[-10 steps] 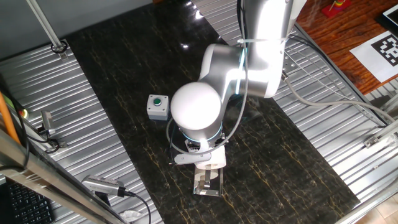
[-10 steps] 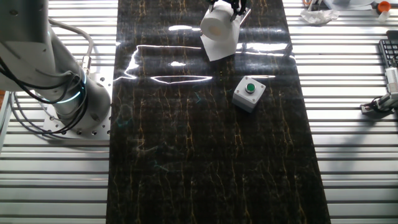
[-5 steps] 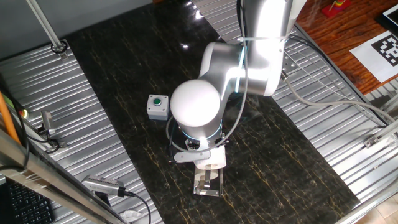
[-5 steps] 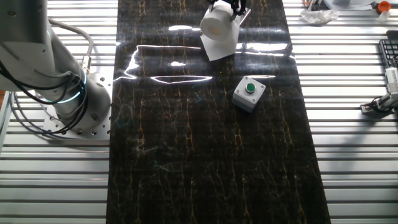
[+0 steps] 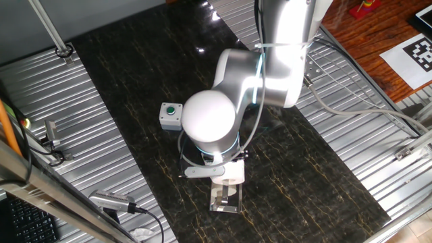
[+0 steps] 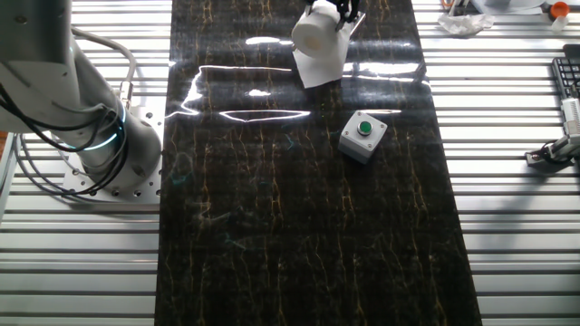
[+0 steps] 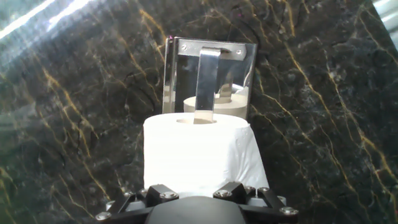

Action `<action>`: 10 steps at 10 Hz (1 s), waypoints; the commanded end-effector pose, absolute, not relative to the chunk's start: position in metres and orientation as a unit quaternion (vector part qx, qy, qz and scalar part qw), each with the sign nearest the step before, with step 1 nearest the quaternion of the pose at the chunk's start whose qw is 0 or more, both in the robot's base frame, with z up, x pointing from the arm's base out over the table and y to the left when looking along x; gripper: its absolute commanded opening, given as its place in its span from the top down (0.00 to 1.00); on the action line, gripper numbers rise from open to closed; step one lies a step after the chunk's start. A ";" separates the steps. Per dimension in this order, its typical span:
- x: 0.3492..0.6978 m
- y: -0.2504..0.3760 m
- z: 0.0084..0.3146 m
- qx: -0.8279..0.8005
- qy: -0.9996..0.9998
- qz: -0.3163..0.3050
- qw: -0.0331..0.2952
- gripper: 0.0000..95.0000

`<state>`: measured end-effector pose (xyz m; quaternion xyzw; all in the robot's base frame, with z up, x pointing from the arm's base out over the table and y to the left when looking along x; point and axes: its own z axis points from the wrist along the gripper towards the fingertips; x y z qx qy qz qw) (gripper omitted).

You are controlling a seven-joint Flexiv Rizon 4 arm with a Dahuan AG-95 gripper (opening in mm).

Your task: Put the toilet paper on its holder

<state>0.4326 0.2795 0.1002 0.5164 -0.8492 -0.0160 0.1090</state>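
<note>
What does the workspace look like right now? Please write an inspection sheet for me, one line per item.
Surface: dark marble-patterned table top with light glare, between ribbed metal panels.
Job's things: toilet paper roll sits over the holder's level bar; the bar shows through the core. The holder's mirror-like base plate lies flat.
Clutter: grey box with a green button, apart from the roll.
Grippers: gripper is behind the roll; its jaws are partly open around it.
Cables: grey cables run beside the arm.
Surroundings: wooden table with a printed marker; keyboard at the edge.
</note>
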 end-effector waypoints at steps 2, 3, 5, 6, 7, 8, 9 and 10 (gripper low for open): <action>0.445 0.301 0.102 0.495 -0.861 -0.015 0.115 1.00; 0.446 0.306 0.102 0.492 -0.863 -0.015 0.114 1.00; 0.449 0.314 0.103 0.482 -0.868 -0.015 0.114 1.00; 0.450 0.318 0.102 0.478 -0.871 -0.014 0.114 1.00; 0.450 0.322 0.101 0.473 -0.873 -0.013 0.113 1.00; 0.451 0.324 0.100 0.470 -0.876 -0.012 0.112 1.00; 0.452 0.328 0.099 0.465 -0.878 -0.012 0.111 1.00; 0.453 0.330 0.099 0.461 -0.880 -0.011 0.111 1.00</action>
